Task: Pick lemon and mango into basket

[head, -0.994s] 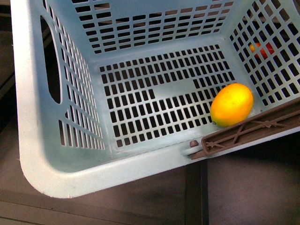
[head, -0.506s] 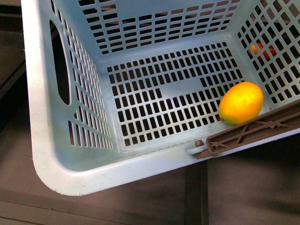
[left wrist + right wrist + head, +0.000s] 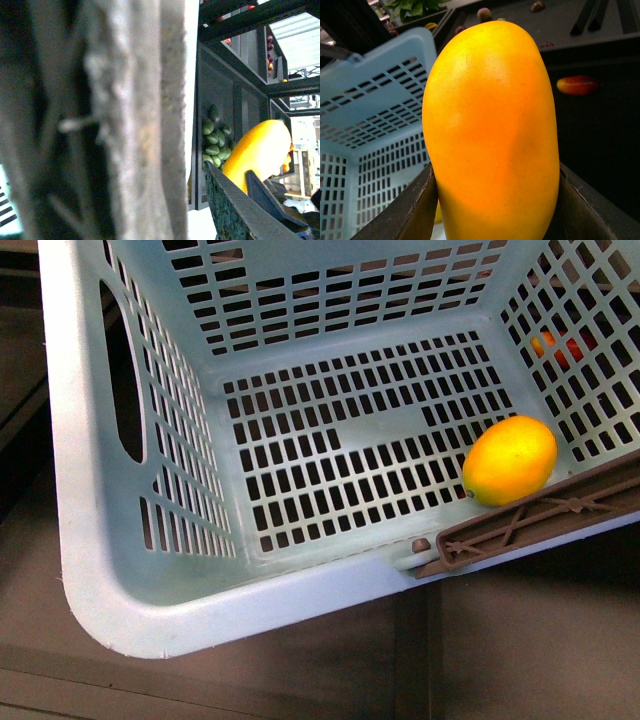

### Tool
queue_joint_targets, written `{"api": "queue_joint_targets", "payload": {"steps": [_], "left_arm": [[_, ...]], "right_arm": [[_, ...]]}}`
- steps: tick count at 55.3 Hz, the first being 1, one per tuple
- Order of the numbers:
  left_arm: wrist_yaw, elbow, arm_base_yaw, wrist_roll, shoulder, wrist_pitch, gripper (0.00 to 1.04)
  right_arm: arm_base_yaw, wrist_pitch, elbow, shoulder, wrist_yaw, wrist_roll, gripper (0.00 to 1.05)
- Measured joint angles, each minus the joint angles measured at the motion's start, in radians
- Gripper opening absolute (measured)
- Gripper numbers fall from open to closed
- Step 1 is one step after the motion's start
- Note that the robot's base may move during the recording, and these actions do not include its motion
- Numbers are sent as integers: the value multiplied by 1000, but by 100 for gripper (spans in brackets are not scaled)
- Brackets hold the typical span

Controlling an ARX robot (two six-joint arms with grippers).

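Observation:
The light teal basket (image 3: 150, 570) fills the front view, seen from above. The plump yellow lemon (image 3: 510, 460) lies on its slotted floor in the near right corner, against the brown handle (image 3: 540, 520). Neither arm shows in that view. In the right wrist view my right gripper (image 3: 495, 200) is shut on the long yellow-orange mango (image 3: 492, 135), held upright between dark fingers (image 3: 405, 210), with the basket (image 3: 375, 110) just behind it. In the left wrist view a blurred grey object fills the near left side; the mango (image 3: 260, 150) shows beyond.
A red-and-yellow fruit (image 3: 560, 345) shows through the basket's right wall, and another (image 3: 577, 85) lies on a dark shelf behind the mango. Dark shelving holding a pile of green fruits (image 3: 215, 140) stands in the left wrist view. Dark floor lies under the basket's near rim.
The basket has shifted a little to the right in the front view, carrying the lemon, which stays against the brown handle.

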Motion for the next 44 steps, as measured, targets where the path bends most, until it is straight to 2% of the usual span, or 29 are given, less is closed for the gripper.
{"api": "queue_joint_targets", "payload": {"steps": [6,14,29,35,44], "left_arm": [[3,0,0,0,0,0,28],[2,0,0,0,0,0,28],[2,0,0,-1,0,0,28],[1,0,0,0,0,0,28],[2,0,0,0,0,0,28]], "right_arm": [[135,37,0,-50,119,99,57],[401,118,10,-13,309,227,57],[642,187,85,178,516,274,57],[697,174,108,227,565,275,74],[726,141,129,234,603,274,96]]}}
